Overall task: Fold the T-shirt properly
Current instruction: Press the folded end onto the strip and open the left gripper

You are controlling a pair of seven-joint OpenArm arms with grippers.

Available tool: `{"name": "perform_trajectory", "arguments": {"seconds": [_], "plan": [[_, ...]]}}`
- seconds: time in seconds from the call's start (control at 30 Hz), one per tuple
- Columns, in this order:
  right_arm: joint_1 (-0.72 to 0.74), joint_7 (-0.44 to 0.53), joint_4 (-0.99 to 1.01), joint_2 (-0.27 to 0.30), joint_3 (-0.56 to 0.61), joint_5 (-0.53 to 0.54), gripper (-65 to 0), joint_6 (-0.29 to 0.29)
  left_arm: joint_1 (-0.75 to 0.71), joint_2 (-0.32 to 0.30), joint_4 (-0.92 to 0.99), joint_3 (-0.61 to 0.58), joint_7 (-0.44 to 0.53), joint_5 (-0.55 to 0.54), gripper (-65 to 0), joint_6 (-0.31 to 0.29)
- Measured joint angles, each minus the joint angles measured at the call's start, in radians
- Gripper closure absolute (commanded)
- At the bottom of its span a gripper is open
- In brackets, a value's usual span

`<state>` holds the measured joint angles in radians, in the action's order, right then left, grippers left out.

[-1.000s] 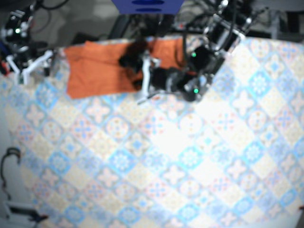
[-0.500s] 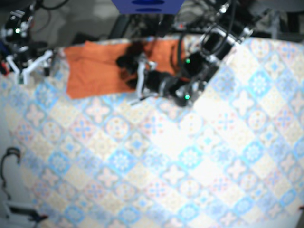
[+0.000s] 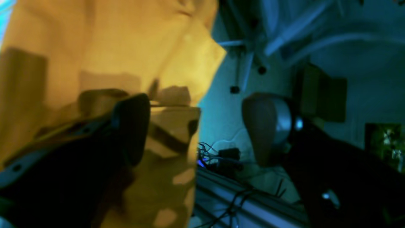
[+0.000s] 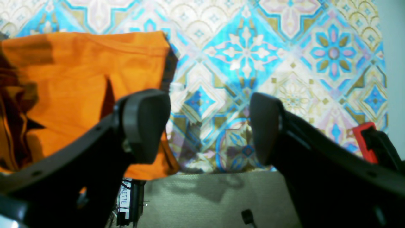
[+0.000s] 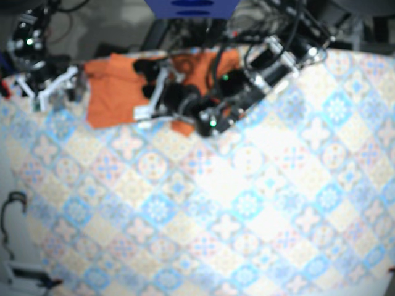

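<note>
The orange T-shirt (image 5: 111, 92) lies along the table's (image 5: 247, 203) far edge, reaching toward the far-left corner in the base view. It is not flat. Dark creases run through its middle, and a small orange tip pokes out toward the table's centre under the left arm (image 5: 247, 80), which stretches across it.

In the right wrist view 1 straight hemmed edge of the shirt (image 4: 69, 79) ends on the blue-and-cream patterned cloth. The fabric further left is bunched into deep shadowed folds. The right gripper (image 4: 205, 126) hangs at the table's edge just beside that hem, its 2 jaws apart with only cloth pattern between them. A red part (image 4: 364, 136) shows at the far side of its outer jaw.

The left gripper (image 3: 197, 126) also has its jaws apart. 1 finger (image 3: 129, 126) stands in front of a rumpled sheet of the shirt (image 3: 110, 47), which looks yellow in that camera. Whether it touches the fabric cannot be told. The other finger is clear of the shirt, over cables (image 3: 221, 155) beyond the table.
</note>
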<state>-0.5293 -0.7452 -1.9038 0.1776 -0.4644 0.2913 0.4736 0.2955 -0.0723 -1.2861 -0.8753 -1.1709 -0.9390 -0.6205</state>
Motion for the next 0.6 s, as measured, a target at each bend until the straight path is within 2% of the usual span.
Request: {"name": "perform_trajectory", "arguments": {"seconds": [0.3,0.43,0.6], "plan": [[0.000,0.000,0.000,0.000,0.000,0.000,-42.1,0.000,0.068,-0.011,-0.026,0.028,0.008,-0.003,-48.0,0.001],[0.000,0.000,0.001,-0.003,0.000,-0.001,-42.1,0.000,0.073,-0.074,-0.120,0.097,0.000,-0.034,-48.0,0.000],[0.000,0.000,0.001,-0.043,-0.005,0.000,-42.1,0.001,0.069,-0.172,-0.166,0.151,-0.020,-0.123,-46.7,0.003]]}}
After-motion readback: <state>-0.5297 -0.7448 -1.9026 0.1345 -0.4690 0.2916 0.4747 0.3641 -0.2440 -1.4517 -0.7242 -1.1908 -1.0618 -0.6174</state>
